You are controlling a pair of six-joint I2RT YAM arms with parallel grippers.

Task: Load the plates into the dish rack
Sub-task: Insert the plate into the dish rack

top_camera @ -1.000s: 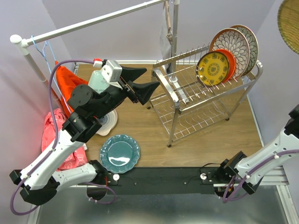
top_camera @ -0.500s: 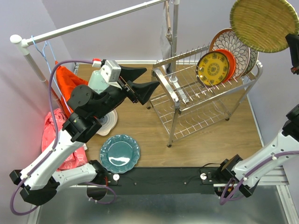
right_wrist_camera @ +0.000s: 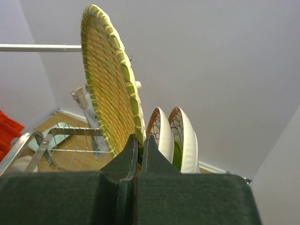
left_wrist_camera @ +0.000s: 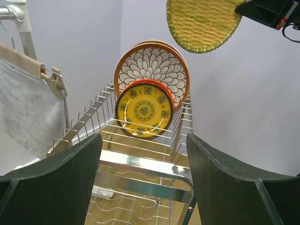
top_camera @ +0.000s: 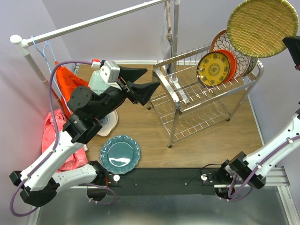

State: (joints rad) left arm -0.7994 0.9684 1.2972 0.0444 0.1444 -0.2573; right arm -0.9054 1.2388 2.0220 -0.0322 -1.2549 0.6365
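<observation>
Right gripper point(right_wrist_camera: 139, 143): clamped tight on the lower rim of the yellow woven plate point(top_camera: 257, 28), one finger on each face.
Yellow woven plate: held in the air on edge, above the far right end of the dish rack point(top_camera: 169, 89). In the top view it overlaps the plates standing behind it. Whether it touches them cannot be told.
Left gripper point(top_camera: 151, 78): jaws spread wide with nothing between them. It hovers above the table point(top_camera: 211, 136), just left of the rack, with its fingers pointing toward the rack.
Dish rack: two-tier metal wire frame standing on the far right part of the table. The lower tier holds nothing.
Dark-yellow patterned plate point(left_wrist_camera: 144, 110): upright between the prongs of the upper tier, nearest the left gripper.
Orange plate point(top_camera: 231, 61): upright directly behind the patterned plate, only its rim showing.
Floral plates point(left_wrist_camera: 152, 65): two, brown-rimmed, upright behind the orange plate at the rack's far end. The right wrist view shows a green edge between them.
Teal scalloped plate point(top_camera: 120, 154): flat on the table near the left arm's base, well apart from the rack.
White plate point(top_camera: 108, 123): flat on the table, largely hidden beneath the left arm.
Clothes rail point(top_camera: 93, 21): white bar crossing above the far side of the table, with a grey cloth point(left_wrist_camera: 28, 108) hanging from it on a hanger.
Red cloth point(top_camera: 65, 79): bunched at the table's left edge.
</observation>
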